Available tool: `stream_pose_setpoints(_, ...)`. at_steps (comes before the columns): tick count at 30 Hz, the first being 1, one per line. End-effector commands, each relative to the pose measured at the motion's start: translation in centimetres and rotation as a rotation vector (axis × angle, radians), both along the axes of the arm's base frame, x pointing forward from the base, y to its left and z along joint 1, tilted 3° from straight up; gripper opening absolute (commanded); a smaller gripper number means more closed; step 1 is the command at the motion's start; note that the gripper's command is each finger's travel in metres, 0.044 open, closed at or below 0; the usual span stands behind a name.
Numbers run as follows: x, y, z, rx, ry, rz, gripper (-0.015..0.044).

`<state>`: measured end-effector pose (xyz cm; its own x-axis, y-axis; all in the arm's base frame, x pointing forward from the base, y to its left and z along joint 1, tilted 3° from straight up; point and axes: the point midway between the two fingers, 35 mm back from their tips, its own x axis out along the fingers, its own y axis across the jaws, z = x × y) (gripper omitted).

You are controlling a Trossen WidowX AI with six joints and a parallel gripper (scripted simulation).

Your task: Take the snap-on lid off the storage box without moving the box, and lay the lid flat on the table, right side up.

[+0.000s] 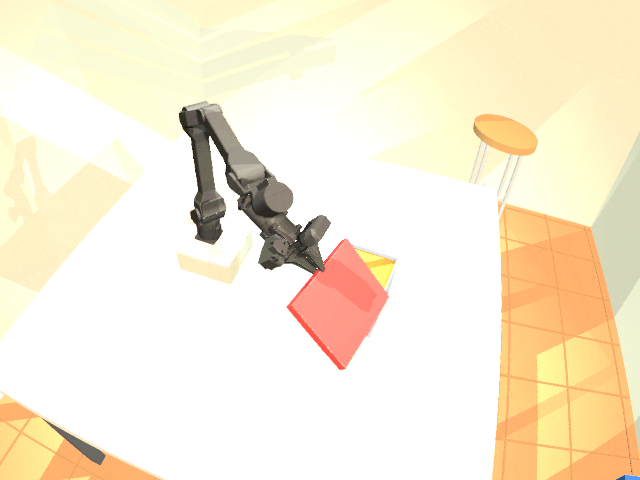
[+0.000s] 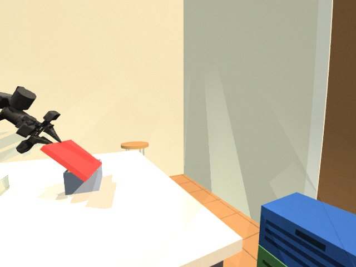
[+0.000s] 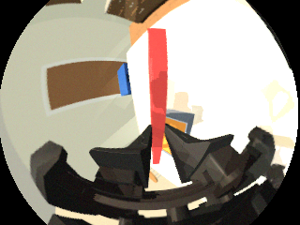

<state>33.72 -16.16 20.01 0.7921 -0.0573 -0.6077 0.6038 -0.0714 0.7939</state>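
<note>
My gripper (image 1: 319, 270) (image 2: 57, 142) (image 3: 157, 127) is shut on one edge of the red lid (image 1: 336, 315) (image 2: 73, 158) (image 3: 158, 70). The lid is off the box and tilted, with its gripped edge high and its far edge lower. The storage box (image 2: 96, 181) (image 3: 189, 121) stands on the table, grey-blue outside with yellow-orange showing inside. In the top view the lid hides most of the box. In the exterior view the lid overlaps the box's upper part. Whether the lid's low edge touches the box cannot be told.
The white table (image 1: 248, 382) (image 2: 143, 218) carries the arm's pale base block (image 1: 206, 267) at the left in the top view. A round orange stool (image 1: 504, 135) (image 2: 134, 144) stands beyond the table. A blue cabinet (image 2: 310, 221) is at the lower right of the exterior view, off the table.
</note>
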Motion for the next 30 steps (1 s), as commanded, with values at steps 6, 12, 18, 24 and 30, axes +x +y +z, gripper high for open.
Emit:
stream_pose_setpoints(6, -0.2, -1.9, 0.7, -0.013, -0.016, 0.008, 0.0)
stream_pose_setpoints(12, -0.4, -3.0, 0.6, -0.014, -0.016, 0.008, 0.0)
stream_pose_setpoints(18, -0.7, -4.2, 0.6, -0.015, -0.016, 0.008, 0.0)
stream_pose_setpoints(24, -0.9, -5.4, 0.6, -0.016, -0.016, 0.008, 0.0)
stream_pose_setpoints(30, -1.1, -6.6, 0.6, -0.017, -0.015, 0.008, 0.0)
